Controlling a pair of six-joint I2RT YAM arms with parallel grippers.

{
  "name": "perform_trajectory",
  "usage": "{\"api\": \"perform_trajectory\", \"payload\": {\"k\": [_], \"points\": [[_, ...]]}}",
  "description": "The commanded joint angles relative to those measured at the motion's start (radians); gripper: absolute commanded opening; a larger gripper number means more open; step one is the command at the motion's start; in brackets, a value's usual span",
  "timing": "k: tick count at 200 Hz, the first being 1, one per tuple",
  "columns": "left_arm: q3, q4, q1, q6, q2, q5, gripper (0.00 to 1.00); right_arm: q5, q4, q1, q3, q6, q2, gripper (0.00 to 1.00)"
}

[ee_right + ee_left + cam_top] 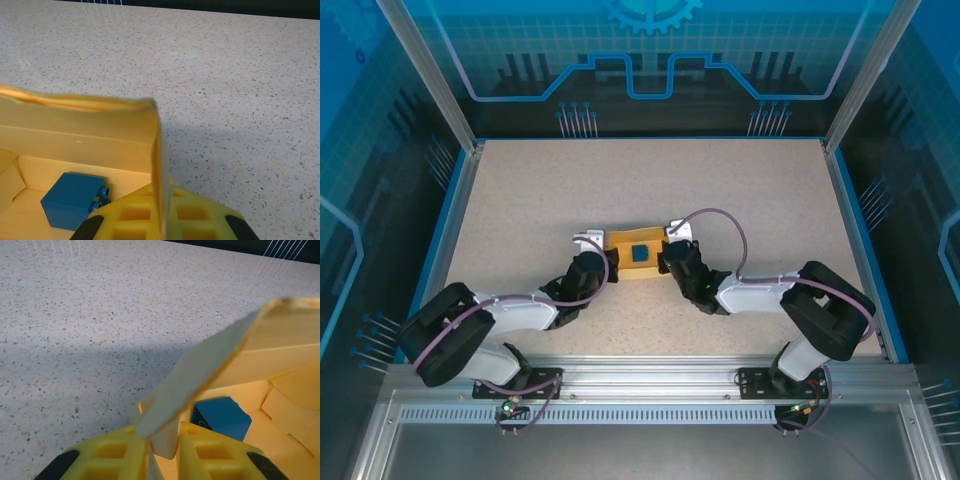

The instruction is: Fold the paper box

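The paper box (620, 240) is lying at the middle of the worktop (720, 190), between the two arms. It is partly erected, and a blue cube (220, 417) is sitting inside it.

The right gripper (160, 215) is clamping one end wall, its jaws closed tight on the thin card. The left gripper (162, 452) is straddling the opposite end wall with its jaws narrowly apart; whether they are pressing the card cannot be told. A flap (210, 370) is leaning loose over that end.

Risk: if the left side is not holding, the wall may spring outward and the flap may drop onto the cube. A pull by the right arm alone would likely drag or tear the box.
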Motion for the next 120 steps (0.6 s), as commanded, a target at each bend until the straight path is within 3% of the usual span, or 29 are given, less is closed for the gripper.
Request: {"api": "perform_trajectory", "payload": {"k": [1, 82, 120], "points": [[-0.023, -0.010, -0.007, -0.019, -0.039, 0.000, 0.24, 0.042, 0.019, 0.024, -0.025, -0.009, -0.022, 0.01], [-0.045, -0.112, -0.007, -0.036, -0.135, 0.063, 0.43, 0.088, 0.051, 0.055, -0.056, -0.021, -0.023, 0.01], [-0.035, -0.241, -0.007, -0.031, -0.210, 0.116, 0.52, 0.105, 0.064, 0.064, -0.060, -0.034, -0.020, 0.02]]}}
